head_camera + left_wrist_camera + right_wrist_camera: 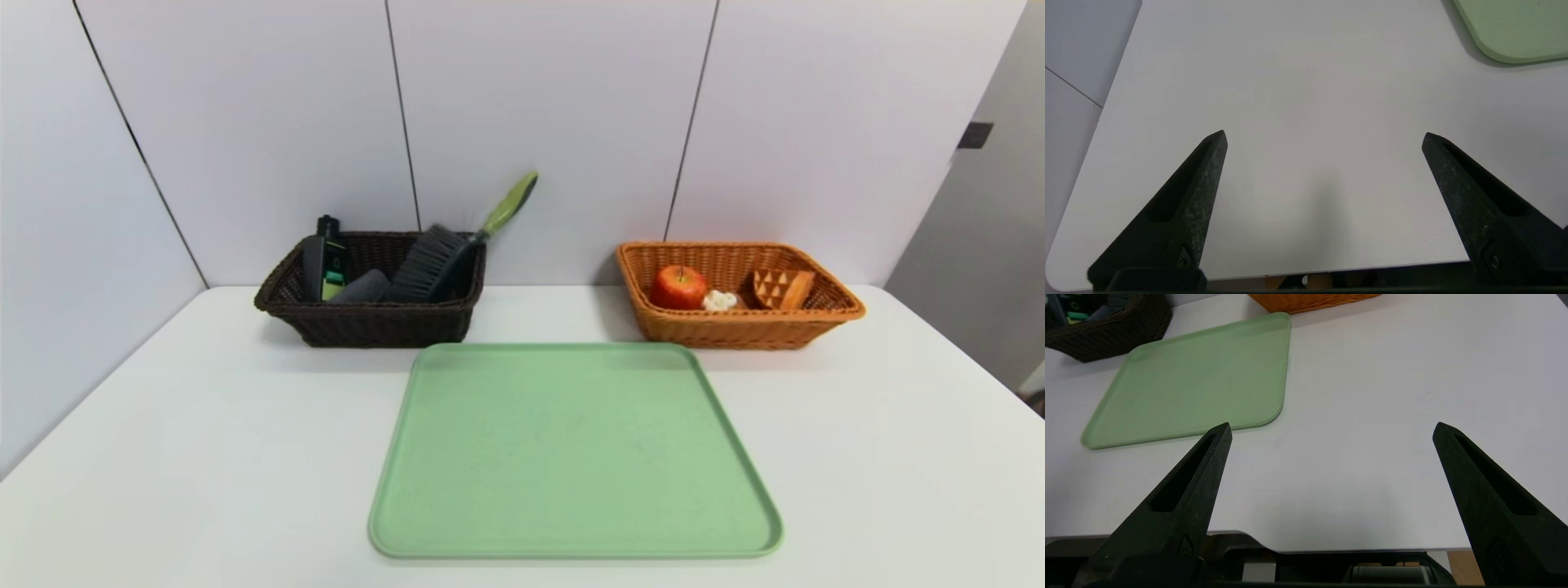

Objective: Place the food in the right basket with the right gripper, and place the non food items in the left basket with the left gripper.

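Observation:
In the head view the dark brown basket (371, 320) stands at the back left. It holds the black pump bottle (325, 260), the grey cloth roll (362, 287) and the bristle brush (429, 263), whose green handle (508, 202) sticks out over the rim. The orange basket (739, 328) at the back right holds the apple (678, 287) and the tart slice (782, 287), lying on its side beside a white cream piece (719, 300). Neither arm shows in the head view. My left gripper (1324, 136) hangs open over bare table near the front left edge. My right gripper (1332, 428) is open over bare table near the front edge.
A flat green tray (571, 449) lies empty in the middle of the white table (204, 457), in front of both baskets. Its corner (1515, 36) shows in the left wrist view. The right wrist view shows the tray (1200, 379) and both baskets' edges beyond it. Grey wall panels stand behind.

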